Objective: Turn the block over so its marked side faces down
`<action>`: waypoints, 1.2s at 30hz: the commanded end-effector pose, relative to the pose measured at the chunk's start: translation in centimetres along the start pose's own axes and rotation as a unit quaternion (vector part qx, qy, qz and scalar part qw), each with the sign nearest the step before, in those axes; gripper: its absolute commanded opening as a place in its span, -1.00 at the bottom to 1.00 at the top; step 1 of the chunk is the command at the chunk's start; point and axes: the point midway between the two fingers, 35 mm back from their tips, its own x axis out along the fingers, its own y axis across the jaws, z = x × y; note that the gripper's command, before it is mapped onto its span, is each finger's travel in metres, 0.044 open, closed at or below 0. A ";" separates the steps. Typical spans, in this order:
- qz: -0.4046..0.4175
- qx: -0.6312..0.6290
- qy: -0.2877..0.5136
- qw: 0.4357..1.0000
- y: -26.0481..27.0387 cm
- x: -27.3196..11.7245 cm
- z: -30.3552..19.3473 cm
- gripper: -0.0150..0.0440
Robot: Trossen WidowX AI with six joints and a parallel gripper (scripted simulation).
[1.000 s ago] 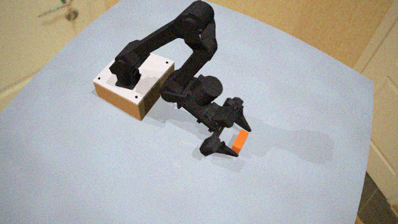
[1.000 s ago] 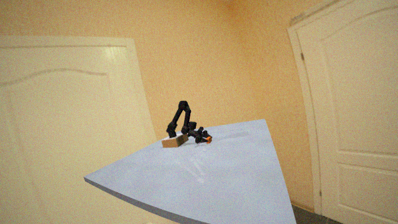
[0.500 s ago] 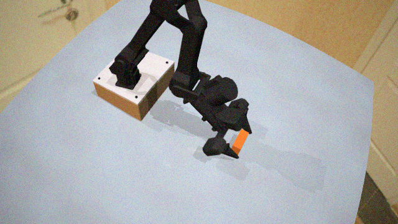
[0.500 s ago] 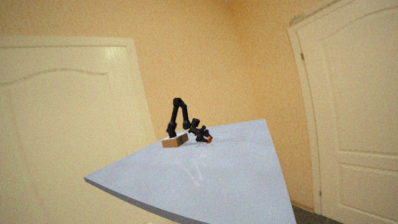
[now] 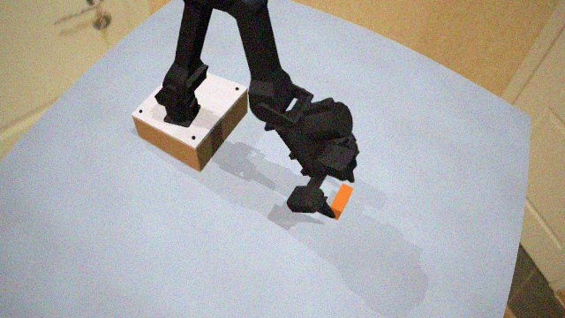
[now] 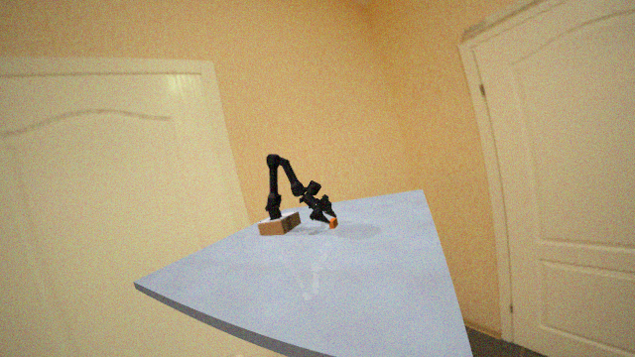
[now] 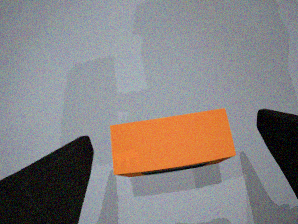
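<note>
The orange block (image 5: 342,201) (image 6: 333,223) (image 7: 172,142) stands on a long narrow side on the table (image 5: 177,247) (image 6: 377,288), with a plain narrow side up. Its black mark (image 7: 175,169) shows only as a thin dark sliver under the near edge in the wrist view, on the upright side toward the arm's base. My gripper (image 5: 343,198) (image 6: 332,219) (image 7: 177,132) is open, pointing down at the block, one finger beyond each end. Gaps show at both ends in the wrist view. The block's underside is hidden.
The arm's base stands on a wooden box with a white top (image 5: 216,94) (image 6: 279,225), left of the block in the top view. The arm arches from it above the table and casts shadows around the block. The table's edges lie well away from the block.
</note>
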 end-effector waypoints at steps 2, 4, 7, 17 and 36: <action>0.008 0.003 0.066 0.998 0.1 -4.9 1.9 1.00; 0.008 0.003 0.066 0.998 0.1 -4.9 1.9 1.00; 0.008 0.003 0.066 0.998 0.1 -4.9 1.9 1.00; 0.007 0.002 0.090 0.996 0.1 -4.5 2.4 1.00; 0.008 0.000 0.356 0.934 0.0 -4.4 6.8 1.00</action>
